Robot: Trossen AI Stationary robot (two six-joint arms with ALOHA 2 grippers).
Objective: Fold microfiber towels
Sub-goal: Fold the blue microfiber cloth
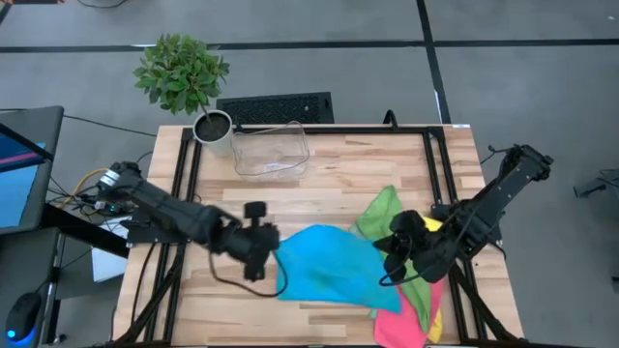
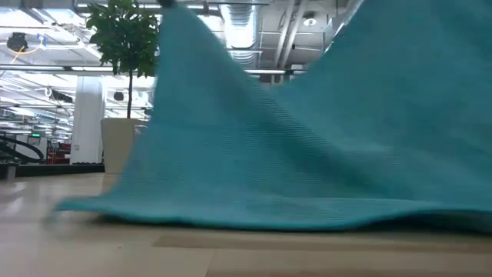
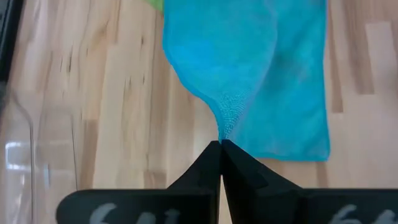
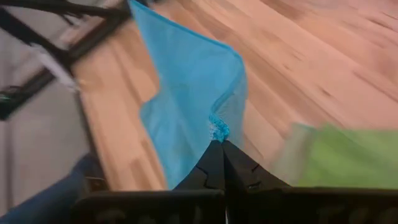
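Note:
A blue microfiber towel [image 1: 329, 266] is spread between my two grippers over the middle of the table. In the low view it rises in two peaks, and its lower edge [image 2: 269, 219] lies on the wood. My left gripper [image 1: 276, 253] is shut on the towel's left side, and my right gripper [image 1: 384, 253] is shut on its right side. Beside and under the right arm lie a green towel [image 1: 382, 211], a pink towel [image 1: 398, 327] and a yellow towel [image 1: 437, 311], in a loose pile. My left gripper [image 3: 221, 144] pinches a bunched point of the blue towel's edge [image 3: 226, 127] between its two fingertips, coming slanting down from the table's left. The cloth fans out from the pinch, and its far part rests on the table. My right gripper [image 4: 219, 144] pinches a small bunch at the blue towel's corner [image 4: 217, 130] between its fingertips, slanting down from the table's right. The cloth hangs away from the pinch toward the table.
A clear plastic bin [image 1: 271, 150] stands at the far middle of the table, with a potted plant [image 1: 213, 126] to its left. Black frame rails [image 1: 189, 169] run along the table's left and right sides. Bare wood [image 1: 208, 309] shows at the near left.

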